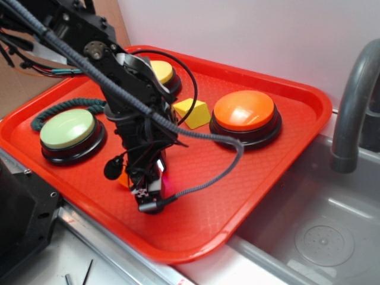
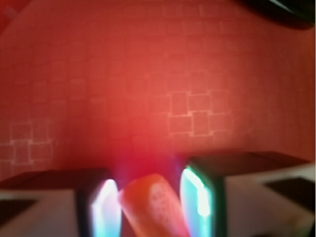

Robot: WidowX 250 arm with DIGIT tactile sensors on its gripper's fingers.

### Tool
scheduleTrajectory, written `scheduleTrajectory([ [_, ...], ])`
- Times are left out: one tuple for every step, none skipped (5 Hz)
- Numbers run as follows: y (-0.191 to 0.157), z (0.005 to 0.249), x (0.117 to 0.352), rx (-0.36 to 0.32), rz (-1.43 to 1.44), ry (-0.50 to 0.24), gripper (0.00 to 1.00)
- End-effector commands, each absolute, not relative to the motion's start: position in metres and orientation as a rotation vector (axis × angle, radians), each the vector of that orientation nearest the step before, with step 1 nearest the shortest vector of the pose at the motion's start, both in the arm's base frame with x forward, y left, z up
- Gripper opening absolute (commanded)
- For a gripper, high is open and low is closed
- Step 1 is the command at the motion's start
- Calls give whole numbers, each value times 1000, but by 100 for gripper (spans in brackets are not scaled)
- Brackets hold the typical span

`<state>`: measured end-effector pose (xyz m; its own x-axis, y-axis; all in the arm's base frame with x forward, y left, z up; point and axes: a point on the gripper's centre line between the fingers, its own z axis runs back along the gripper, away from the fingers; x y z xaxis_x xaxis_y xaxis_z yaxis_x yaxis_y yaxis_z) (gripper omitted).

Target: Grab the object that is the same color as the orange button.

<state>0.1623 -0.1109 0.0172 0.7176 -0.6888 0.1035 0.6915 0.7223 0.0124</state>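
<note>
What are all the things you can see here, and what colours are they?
tray: 1, red, on the counter beside the sink
orange button: 1, orange dome on a black base, right part of the tray
green button: 1, pale green top on a black base, left part of the tray
yellow button: 1, yellow top, far side of the tray, partly behind the arm
wedge block: 1, yellow, between the yellow and orange buttons
rope: 1, dark green, far left of the tray
orange piece: 1, orange, between the gripper's fingers
sink: 1, grey, right of the tray
faucet: 1, grey, over the sink
gripper: 1, black, low over the tray's near part, around the orange piece
</note>
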Motion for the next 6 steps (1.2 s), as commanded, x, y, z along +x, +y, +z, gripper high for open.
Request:
scheduleTrajectory([
  [-106, 39, 161, -48, -716, -72, 0],
  [-107, 90, 164, 35, -525, -52, 0],
  [-112, 132, 162, 52, -349, -40, 0],
  [-115, 176, 158, 184, -193, -7, 0],
  [-101, 208, 152, 8, -85, -7, 0],
  [-83, 215, 142, -32, 73, -18, 0],
])
